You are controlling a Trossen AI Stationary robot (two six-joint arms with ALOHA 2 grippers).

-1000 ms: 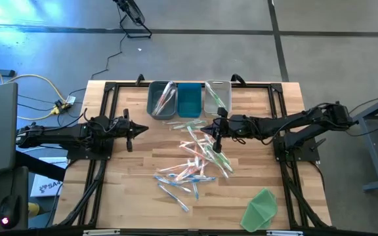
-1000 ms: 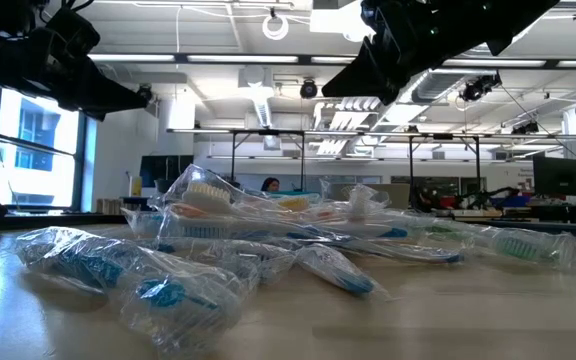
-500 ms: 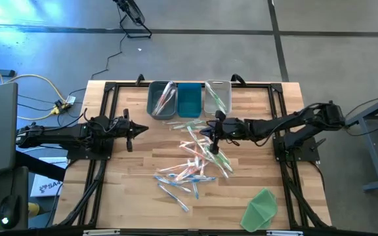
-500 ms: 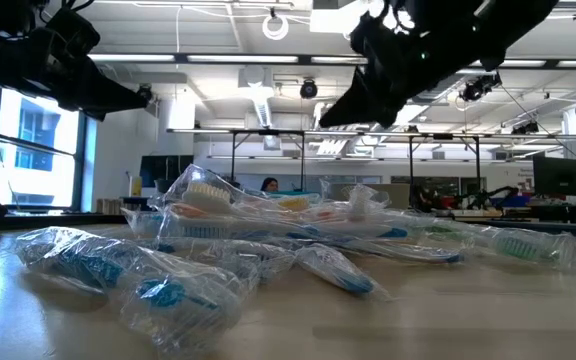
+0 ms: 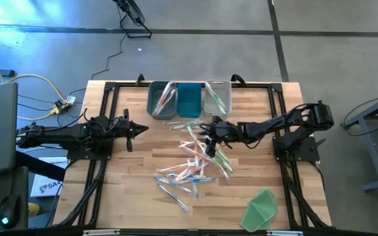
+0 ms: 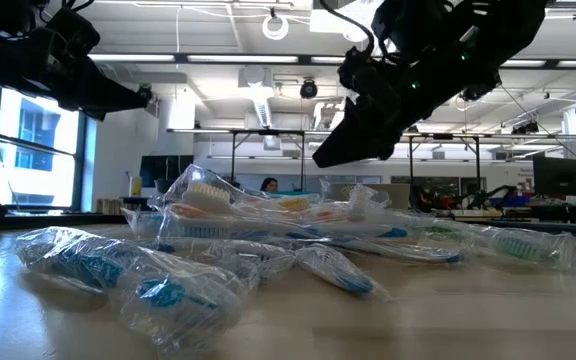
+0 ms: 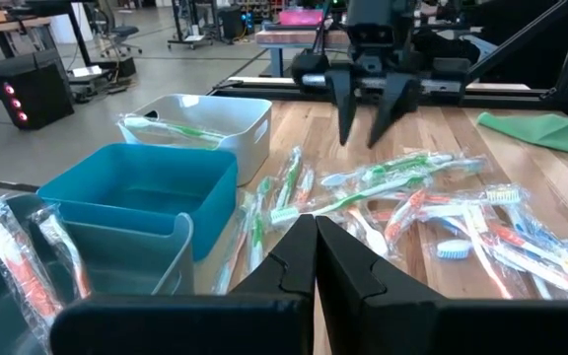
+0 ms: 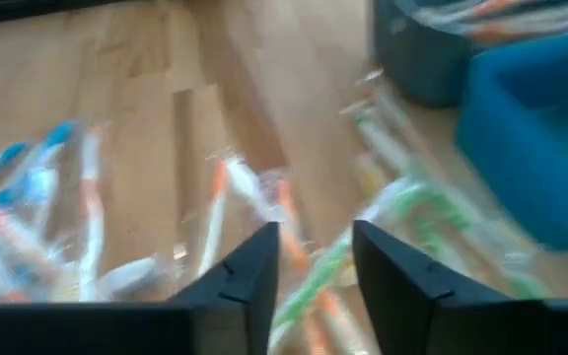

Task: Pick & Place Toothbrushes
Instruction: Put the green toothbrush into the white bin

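**Right gripper over the toothbrush pile**

High view: right gripper (image 5: 210, 139) above the toothbrushes (image 5: 195, 157) scattered mid-table, left gripper (image 5: 136, 129) parked well apart.

Left wrist view: fingers (image 7: 314, 258) pressed together; far gripper's fingers parted, empty.

Right wrist view: fingers (image 8: 254, 276) spread over blurry toothbrushes, gripping nothing.

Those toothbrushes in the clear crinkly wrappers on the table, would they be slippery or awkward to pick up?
Probably somewhat. Each of the toothbrushes sits in a loose, shiny wrapper, so fingers may slide on the film. They look thin and light, likely stiff inside. They lie overlapping in the pile, so lifting one could drag its neighbours.
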